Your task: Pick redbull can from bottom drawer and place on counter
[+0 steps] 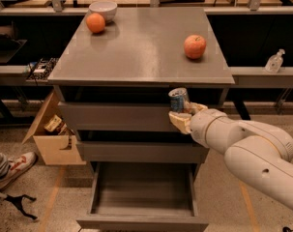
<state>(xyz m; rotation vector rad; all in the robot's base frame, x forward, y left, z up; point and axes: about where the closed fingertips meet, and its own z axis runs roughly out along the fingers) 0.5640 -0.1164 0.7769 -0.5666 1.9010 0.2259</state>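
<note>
The redbull can (178,99) is a small blue and silver can, held upright in my gripper (183,114). It hangs in front of the cabinet's top drawer, just below the front edge of the counter (136,52). My white arm comes in from the lower right. The bottom drawer (143,187) is pulled open below and shows nothing inside.
On the counter stand a red apple (195,46) at the right, an orange (95,22) and a white bowl (103,8) at the back left. A cardboard box (51,129) sits on the floor left of the cabinet. A person's shoe (13,166) is at the far left. A clear bottle (274,61) stands on the right shelf.
</note>
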